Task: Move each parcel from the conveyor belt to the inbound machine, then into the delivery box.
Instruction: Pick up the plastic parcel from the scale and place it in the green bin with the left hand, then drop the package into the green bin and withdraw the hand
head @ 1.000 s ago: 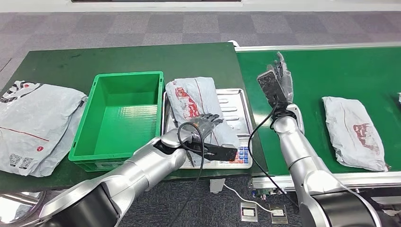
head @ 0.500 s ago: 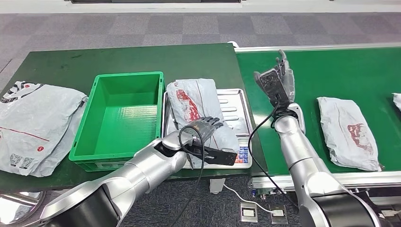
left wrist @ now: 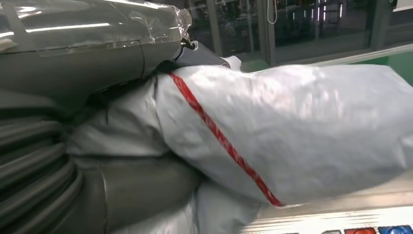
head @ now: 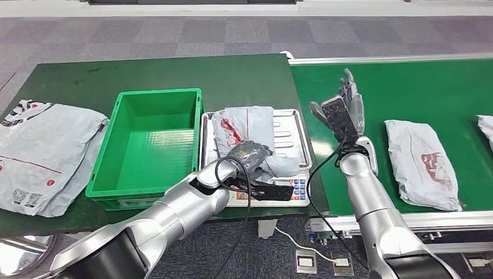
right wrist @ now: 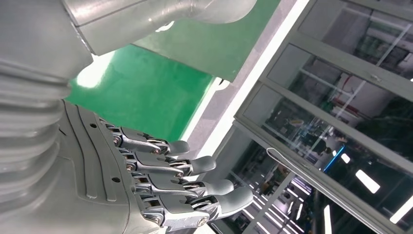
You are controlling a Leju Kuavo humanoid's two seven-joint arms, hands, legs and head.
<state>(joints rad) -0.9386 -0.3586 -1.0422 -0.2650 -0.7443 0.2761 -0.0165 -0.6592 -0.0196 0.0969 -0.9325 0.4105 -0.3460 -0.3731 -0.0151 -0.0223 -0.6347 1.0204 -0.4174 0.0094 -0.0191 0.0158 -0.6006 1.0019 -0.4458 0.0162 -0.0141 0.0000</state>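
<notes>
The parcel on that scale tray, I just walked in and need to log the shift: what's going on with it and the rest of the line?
The robot's left hand grips the grey parcel lying on the inbound machine's steel tray, beside the green delivery box, which holds nothing. Its right hand is raised over the conveyor belt, open and holding nothing. Another parcel waits on the belt, and a large grey bag lies on the table left of the box.

The left hand [head: 251, 156] grips a crumpled grey plastic parcel [head: 249, 132] on the steel scale tray [head: 296, 125], while the right hand [head: 343, 110] hovers open-fingered over the green conveyor belt [head: 407, 87].
</notes>
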